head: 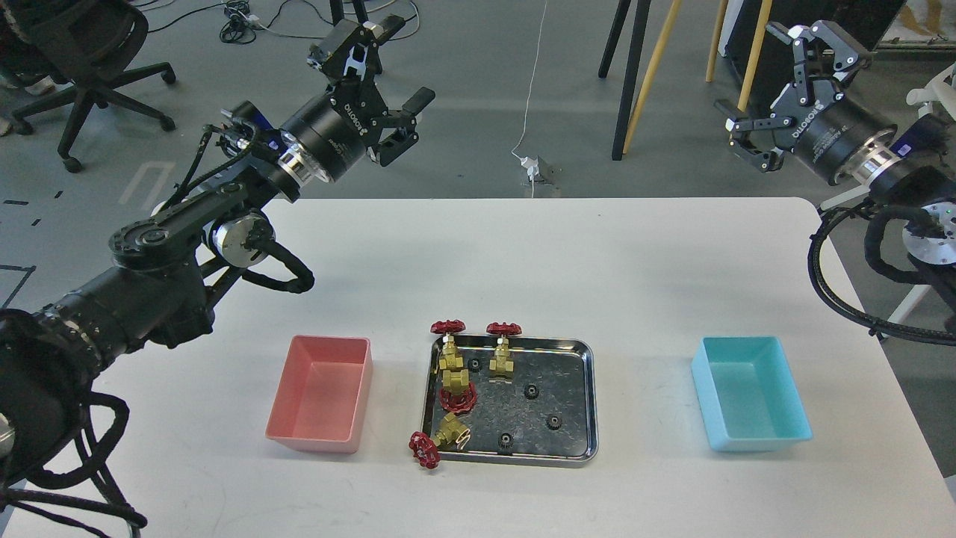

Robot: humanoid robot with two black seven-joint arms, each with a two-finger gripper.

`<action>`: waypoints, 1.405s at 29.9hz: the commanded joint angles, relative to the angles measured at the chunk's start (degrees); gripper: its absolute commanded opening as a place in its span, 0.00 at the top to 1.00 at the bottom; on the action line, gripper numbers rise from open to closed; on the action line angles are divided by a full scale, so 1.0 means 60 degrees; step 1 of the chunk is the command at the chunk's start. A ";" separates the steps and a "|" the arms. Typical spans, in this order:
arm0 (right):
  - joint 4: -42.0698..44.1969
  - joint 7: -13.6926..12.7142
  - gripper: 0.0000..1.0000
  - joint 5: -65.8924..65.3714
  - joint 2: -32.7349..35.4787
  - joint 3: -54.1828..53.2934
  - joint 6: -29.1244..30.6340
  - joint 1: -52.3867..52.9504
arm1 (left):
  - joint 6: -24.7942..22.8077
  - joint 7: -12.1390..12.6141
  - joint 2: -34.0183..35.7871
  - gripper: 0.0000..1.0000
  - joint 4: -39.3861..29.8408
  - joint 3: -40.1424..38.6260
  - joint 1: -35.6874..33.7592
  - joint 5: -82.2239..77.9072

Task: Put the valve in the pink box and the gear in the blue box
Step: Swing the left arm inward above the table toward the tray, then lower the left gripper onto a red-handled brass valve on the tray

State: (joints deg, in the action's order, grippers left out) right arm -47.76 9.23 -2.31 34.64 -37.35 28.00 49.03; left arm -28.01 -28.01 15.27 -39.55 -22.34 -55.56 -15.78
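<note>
White table; grey floor, office chair behind; left end effector, right end effector released.

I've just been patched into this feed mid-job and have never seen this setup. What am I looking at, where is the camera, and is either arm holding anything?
You are seeing through a camera in the robot's head, looking forward and down at a white table. The two black arms are its own. The left gripper and the right gripper are both raised above the far edge of the table, both open, and both empty.

In the middle of the table lies a shiny steel tray. In it are four brass valves with red handwheels, for example the valve standing near the back, and several tiny black gears, such as the gear. One valve's handwheel hangs over the tray's front left corner.

The pink box sits left of the tray and the blue box to its right. Both look empty, so no sorting shows yet.
</note>
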 commanded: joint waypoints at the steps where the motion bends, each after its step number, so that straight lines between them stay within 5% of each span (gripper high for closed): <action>1: 0.0007 0.0001 0.01 0.0005 -0.0001 -0.0118 -0.0001 -0.0028 | 0.0001 0.0002 0.0003 0.00 0.0000 -0.0056 -0.0028 0.0037; 12: 0.1044 -0.0219 0.01 0.0459 0.0131 -0.0266 -0.0001 0.1536 | 0.0001 0.0002 -0.0274 0.00 0.0675 -0.1857 0.0294 0.0345; 16: 0.1924 -0.0497 0.01 0.0473 -0.0016 -0.0060 -0.0001 0.2461 | 0.0001 0.0002 -0.0261 0.01 -0.0669 -0.1917 0.0309 0.0170; 20: 0.2276 -0.1257 0.01 0.0473 -0.0031 -0.0045 -0.0001 0.2857 | 0.0001 0.0002 0.0790 0.02 -0.2587 -0.1684 0.0178 -0.2254; 24: 0.2350 -0.2137 0.01 0.0473 -0.0031 -0.0030 -0.0001 0.2814 | 0.0417 0.0002 0.2402 0.06 -0.4156 0.1164 -0.1165 -0.3375; 30: 0.2350 -0.2182 0.01 0.0488 -0.0031 -0.0089 -0.0001 0.2697 | 0.2043 0.0002 0.3943 0.07 -0.6134 0.5620 -0.4036 -0.5420; 37: 0.2365 -0.2182 0.01 0.0503 -0.0031 -0.0119 -0.0001 0.2697 | 0.4343 0.0002 0.3067 0.07 -0.6913 1.1084 -0.6280 -0.9261; 42: 0.2365 -0.2168 0.01 0.0503 -0.0031 -0.0118 -0.0001 0.2609 | 0.4507 0.0002 0.1852 0.07 -0.7104 1.3227 -0.7000 -0.9718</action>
State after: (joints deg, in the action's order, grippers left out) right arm -33.59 -3.87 0.65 34.45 -37.96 28.00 65.13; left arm -1.34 -28.00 30.59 -81.80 51.09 -95.89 -73.19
